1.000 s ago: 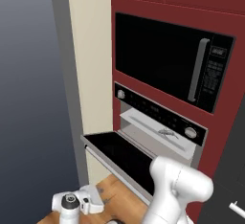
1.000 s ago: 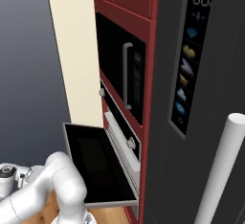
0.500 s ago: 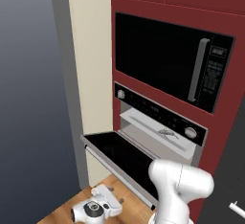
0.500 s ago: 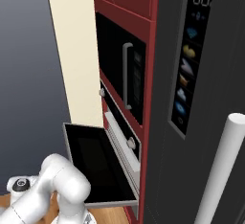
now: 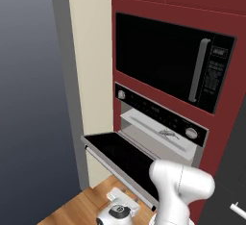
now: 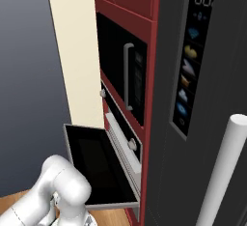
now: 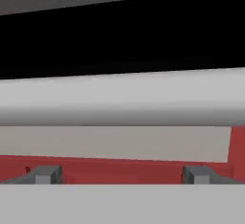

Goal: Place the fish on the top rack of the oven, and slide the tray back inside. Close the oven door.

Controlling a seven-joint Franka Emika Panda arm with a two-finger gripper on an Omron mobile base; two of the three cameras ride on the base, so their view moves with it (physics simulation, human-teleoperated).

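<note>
The oven (image 5: 158,116) sits in red cabinetry with its black glass oven door (image 5: 120,151) hanging open and flat. Inside the cavity lies the pale grey tray, the top rack (image 5: 144,125), and the small silvery fish (image 5: 167,133) rests on it. My gripper (image 5: 121,200) is low, just under the door's front edge. In the hand view my gripper (image 7: 122,175) stands open, both dark fingertips (image 7: 45,174) pointing up at the door's long silver handle (image 7: 122,98), with nothing between them. The black door glass (image 7: 122,41) runs above the handle.
A black microwave (image 5: 173,60) with a vertical handle sits above the oven. A dark fridge front (image 6: 202,75) with a thick white handle (image 6: 222,172) stands to the right. A cream wall panel (image 5: 91,65) borders the left, over wooden floor (image 5: 77,207).
My hand has swung right along the floor, from the lower left to beneath the open door's front edge. The gripper has stayed open. Door, tray and fish have not moved.
</note>
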